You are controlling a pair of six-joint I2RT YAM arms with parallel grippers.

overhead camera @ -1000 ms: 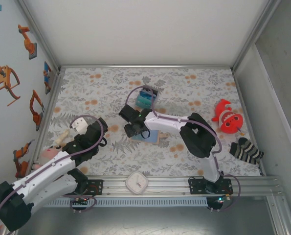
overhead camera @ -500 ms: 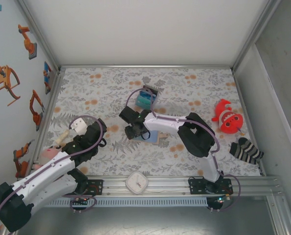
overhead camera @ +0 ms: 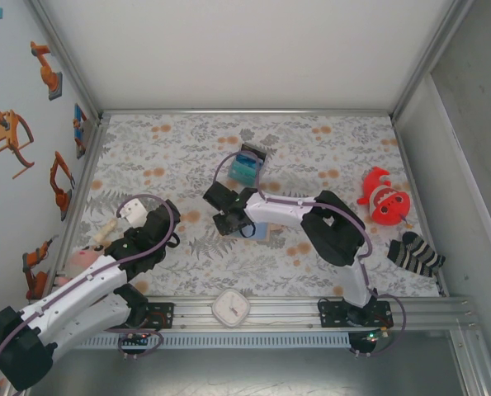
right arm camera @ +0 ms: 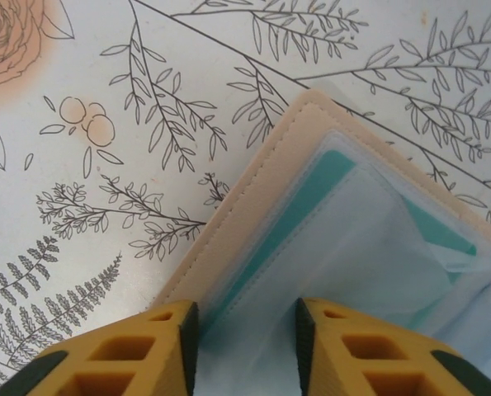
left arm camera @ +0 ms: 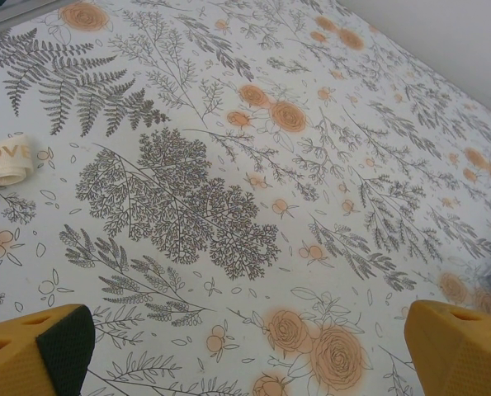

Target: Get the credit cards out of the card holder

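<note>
The card holder [overhead camera: 264, 235] lies open on the floral tablecloth [overhead camera: 328, 144] near the table centre, directly under the right gripper [overhead camera: 227, 221]. The left gripper [overhead camera: 133, 211] is well apart at the left side, so the right arm is the nearer one. In the right wrist view, the right gripper [right arm camera: 243, 318] has its jaws part-way apart, a narrow gap between them and nothing clearly pinched. The gap sits over the pale clear sleeve of the card holder [right arm camera: 253, 194], just inside its stitched tan edge. The credit cards [right arm camera: 315, 194], teal to pale blue, lie flat inside the sleeves, ahead of the fingertips and to their right. The tan edge and the card edges run on a diagonal from lower left to upper centre, so they are not square to the jaw line. Judgement: the grasp turns on aligning one finger with a free card edge. Whether the pads touch the sleeve cannot be told. The top view adds the teal-and-black block [overhead camera: 247, 166] just beyond the holder. In the left wrist view, the left gripper [left arm camera: 245, 330] has its jaws spread wide over bare cloth, with a ribbon roll [left arm camera: 6, 162] off to the left.
</note>
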